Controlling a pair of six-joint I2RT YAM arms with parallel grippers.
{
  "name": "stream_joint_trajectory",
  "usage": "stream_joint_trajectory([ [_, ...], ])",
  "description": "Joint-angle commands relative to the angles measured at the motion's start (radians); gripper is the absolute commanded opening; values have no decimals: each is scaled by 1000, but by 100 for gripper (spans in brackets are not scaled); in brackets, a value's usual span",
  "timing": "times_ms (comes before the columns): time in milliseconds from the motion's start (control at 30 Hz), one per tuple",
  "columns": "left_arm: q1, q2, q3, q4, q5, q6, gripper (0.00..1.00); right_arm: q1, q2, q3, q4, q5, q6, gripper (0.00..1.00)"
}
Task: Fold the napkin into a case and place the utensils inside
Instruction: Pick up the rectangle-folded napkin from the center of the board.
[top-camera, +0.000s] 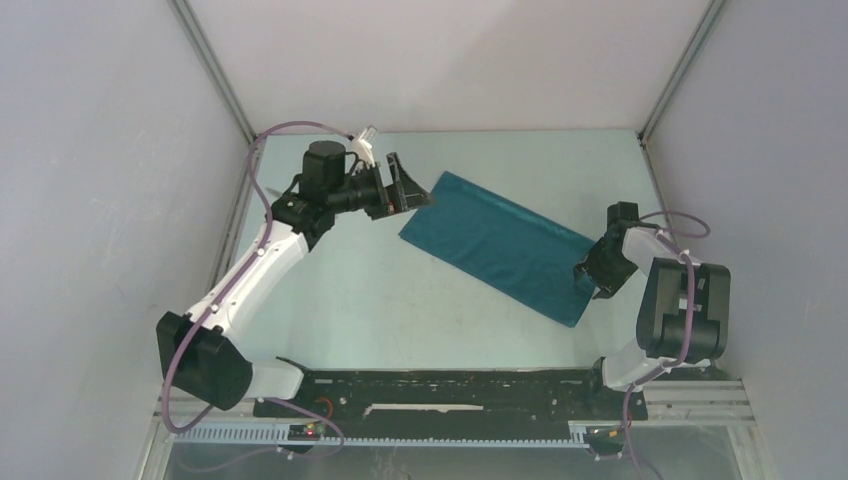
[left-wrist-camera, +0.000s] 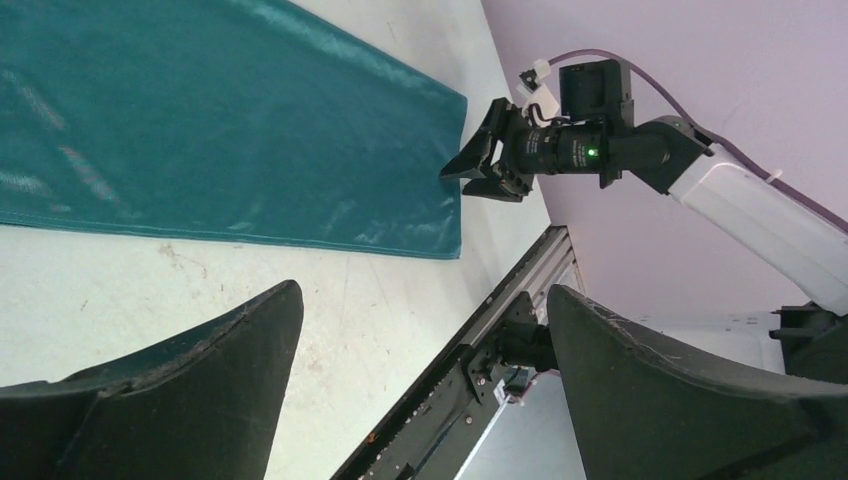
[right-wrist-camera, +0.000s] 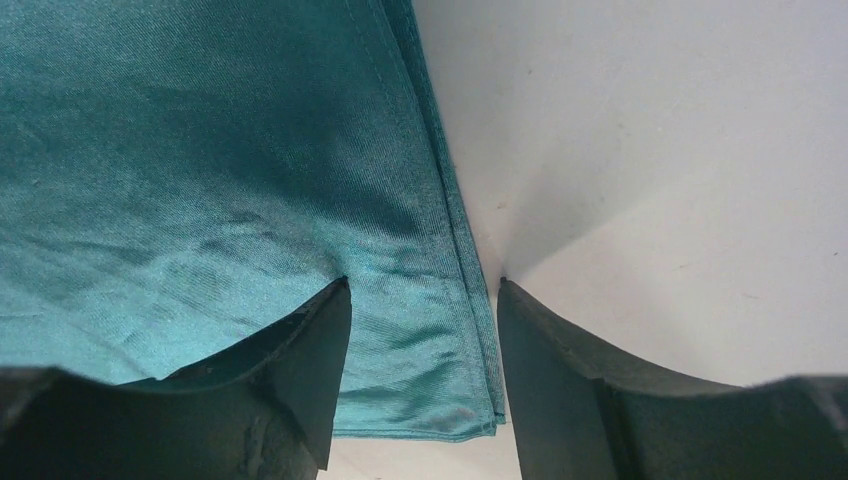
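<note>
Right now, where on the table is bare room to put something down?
The widest bare patch of table lies between the left arm, the napkin and the black base rail. A smaller one lies between the napkin's far edge and the back wall. It is crowded at both napkin ends, where the left hand and right hand sit.
</note>
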Motion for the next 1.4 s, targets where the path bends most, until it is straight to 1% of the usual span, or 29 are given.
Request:
stream_joint_trajectory([
  [0, 7, 10, -16, -4, -7, 62, 100, 2, 36, -3, 46, 43, -2, 64],
  [100, 22, 11, -28, 6, 5, 57, 100, 8, 51, -3, 49, 41, -2, 61],
  [167, 35, 11, -35, 11, 13, 55, 100, 14, 51, -4, 45, 55, 1, 55],
  [367, 59, 4, -40, 16, 24, 53, 100, 25, 50, -12, 56, 60, -11, 44],
  [567, 71, -10, -46, 19, 31, 55, 100, 44, 63, -12, 66, 63, -16, 37],
  [633, 75, -13, -50, 23, 33, 55, 100, 48, 64, -12, 71, 59, -15, 31],
  [733, 81, -16, -56, 27, 39, 52, 100, 57, 67, -14, 87, 57, -16, 26],
  [767, 82, -16, -59, 30, 43, 51, 100, 58, 65, -15, 93, 58, -16, 22],
  [800, 83, -16, -61, 32, 43, 50, 100, 57, 63, -17, 98, 60, -16, 13],
  [833, 85, -17, -64, 33, 43, 49, 100, 58, 59, -17, 99, 69, -16, 3],
  [867, 87, -16, -67, 35, 45, 50, 100, 59, 50, -17, 97, 79, -16, 0],
  [967, 89, -16, -77, 37, 38, 52, 100, 57, 21, -20, 90, 86, -39, 0],
  [1133, 89, -9, -80, 39, 36, 51, 100, 6, -41, -42, 92, 10, -113, 0],
  [1233, 89, 0, -82, 40, 36, 49, 100, -12, -75, -59, 76, 13, -140, 0],
  [1367, 89, 3, -82, 42, 34, 47, 100, -85, -111, -93, 70, -21, -155, 0],
])
